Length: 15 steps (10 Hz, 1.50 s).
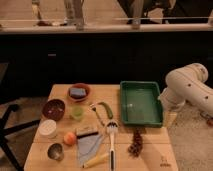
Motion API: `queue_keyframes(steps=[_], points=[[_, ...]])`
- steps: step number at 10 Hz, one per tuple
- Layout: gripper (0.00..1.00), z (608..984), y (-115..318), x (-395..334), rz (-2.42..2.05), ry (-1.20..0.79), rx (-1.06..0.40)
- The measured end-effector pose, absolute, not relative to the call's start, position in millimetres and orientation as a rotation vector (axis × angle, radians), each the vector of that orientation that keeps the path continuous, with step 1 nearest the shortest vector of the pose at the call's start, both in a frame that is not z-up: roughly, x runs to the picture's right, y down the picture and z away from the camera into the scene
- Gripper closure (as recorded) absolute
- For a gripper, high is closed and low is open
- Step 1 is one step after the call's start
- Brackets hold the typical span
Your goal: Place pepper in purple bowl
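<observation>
green pepper (106, 109) lies mid-frame, not yet picked up, apart from the empty purple bowl (54, 108) at left; the gripper (171, 117) hangs wide, holding nothing, at right beside the tray (141, 123).

Bulky white rounded arm (187, 87), tool out of sight

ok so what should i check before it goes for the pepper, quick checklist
1. pepper lying free on the table, nothing on top of it: ok
2. purple bowl upright at the table's left, uncovered: ok
3. gripper close to the pepper: not ok, it hangs well up off the table's right edge beside the green tray
4. gripper open and carrying nothing: ok
5. straight line from pepper to bowl: not ok, the light-green cup stands between them, so probably carry over it
6. bowl inside empty: cannot tell, it is dark
</observation>
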State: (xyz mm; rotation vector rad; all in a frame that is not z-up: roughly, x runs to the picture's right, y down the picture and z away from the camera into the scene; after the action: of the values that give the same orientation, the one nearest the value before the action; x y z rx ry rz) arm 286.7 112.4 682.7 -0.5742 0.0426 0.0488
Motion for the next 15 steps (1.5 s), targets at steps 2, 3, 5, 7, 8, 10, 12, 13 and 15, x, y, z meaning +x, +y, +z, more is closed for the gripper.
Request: queue_keyframes(steps=[2, 3, 5, 7, 8, 10, 12, 13, 15], points=[[0.2, 683, 112, 287, 0.049, 0.043, -0.574], [0.2, 683, 112, 287, 0.049, 0.043, -0.574], [0.2, 683, 112, 287, 0.049, 0.043, -0.574], [0.2, 683, 113, 286, 0.046, 0.041, -0.57], [0.2, 681, 113, 280, 0.033, 0.041, -0.559], [0.2, 678, 115, 257, 0.022, 0.041, -0.547], [0.2, 672, 118, 219, 0.011, 0.026, -0.534], [0.2, 671, 119, 206, 0.017, 0.019, -0.528], [0.2, 670, 123, 184, 0.077, -0.024, -0.534]])
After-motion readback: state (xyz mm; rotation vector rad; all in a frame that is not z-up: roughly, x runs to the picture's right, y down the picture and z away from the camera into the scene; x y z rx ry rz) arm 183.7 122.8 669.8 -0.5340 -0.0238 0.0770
